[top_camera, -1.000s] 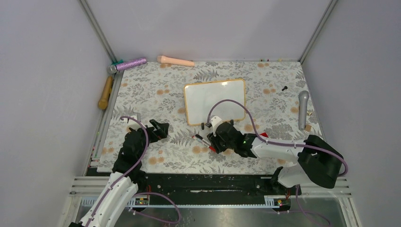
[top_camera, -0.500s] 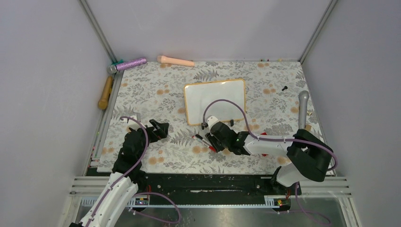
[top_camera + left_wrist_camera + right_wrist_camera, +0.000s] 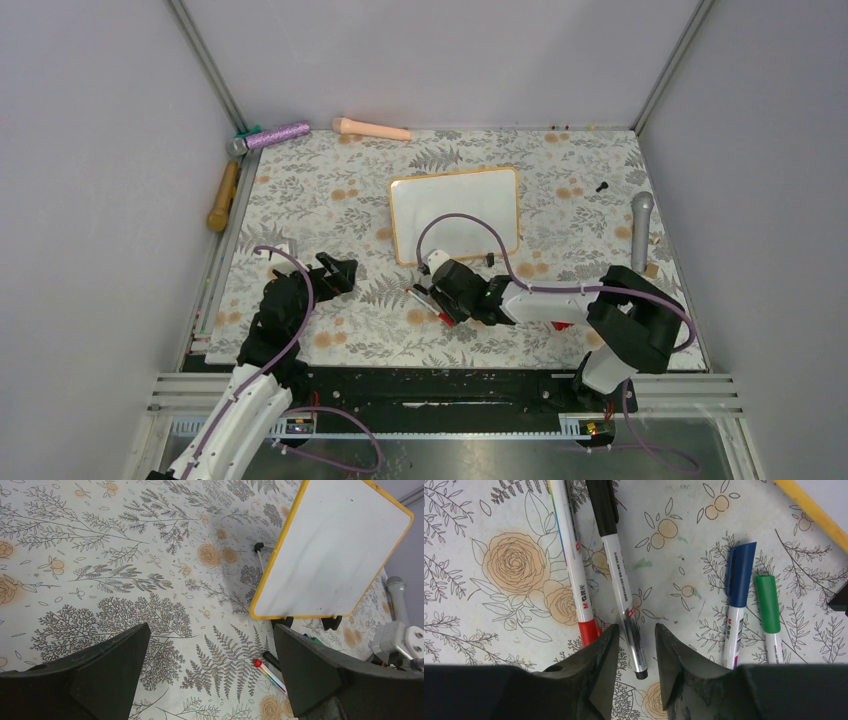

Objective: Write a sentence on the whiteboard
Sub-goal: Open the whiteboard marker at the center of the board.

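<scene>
Right gripper [image 3: 634, 630] partly open, straddling black-capped marker [image 3: 619, 580] near whiteboard [image 3: 455, 210]; left gripper [image 3: 210, 635] wide open above tablecloth [image 3: 100, 555].

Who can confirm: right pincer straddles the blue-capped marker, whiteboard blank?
Wrong marker. The right wrist view shows the right pincer straddling the tail of the black-capped marker, jaws apart on either side. The blue-capped marker lies off to one side. The whiteboard is blank, as you said.
</scene>
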Action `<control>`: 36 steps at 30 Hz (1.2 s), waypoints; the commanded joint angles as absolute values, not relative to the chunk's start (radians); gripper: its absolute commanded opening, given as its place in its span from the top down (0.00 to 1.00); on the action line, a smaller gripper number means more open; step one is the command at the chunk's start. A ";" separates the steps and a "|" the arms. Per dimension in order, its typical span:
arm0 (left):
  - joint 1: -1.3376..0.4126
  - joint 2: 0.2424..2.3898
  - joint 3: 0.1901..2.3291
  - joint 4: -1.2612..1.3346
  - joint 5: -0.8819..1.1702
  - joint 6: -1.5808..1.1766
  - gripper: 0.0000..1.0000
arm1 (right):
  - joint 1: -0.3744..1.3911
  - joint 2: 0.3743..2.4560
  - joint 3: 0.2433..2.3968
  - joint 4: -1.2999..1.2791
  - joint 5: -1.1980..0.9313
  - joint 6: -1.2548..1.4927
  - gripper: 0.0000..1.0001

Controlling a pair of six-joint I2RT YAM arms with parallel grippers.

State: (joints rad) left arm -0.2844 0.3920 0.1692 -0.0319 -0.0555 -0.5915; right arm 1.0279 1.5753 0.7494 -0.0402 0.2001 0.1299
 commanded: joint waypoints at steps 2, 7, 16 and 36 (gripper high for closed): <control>-0.286 0.399 0.170 0.032 -0.015 -0.571 0.01 | 1.042 1.612 0.820 -0.122 0.255 0.112 0.74; -0.285 0.478 0.210 0.042 0.068 -0.552 0.01 | 1.044 1.521 0.777 -0.080 0.234 0.115 0.98; -0.287 0.710 0.244 0.319 0.461 -0.969 0.06 | 1.042 1.333 0.758 -0.098 0.027 0.121 1.00; -0.313 0.776 0.349 0.209 0.533 -1.075 0.38 | 1.042 1.339 0.959 -0.188 -0.204 0.178 1.00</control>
State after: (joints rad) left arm -0.3019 0.7975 0.3275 0.2039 0.5201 -1.0576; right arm 1.0355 1.3235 0.9077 -0.1738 -0.1825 0.1661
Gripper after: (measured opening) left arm 0.632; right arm 0.070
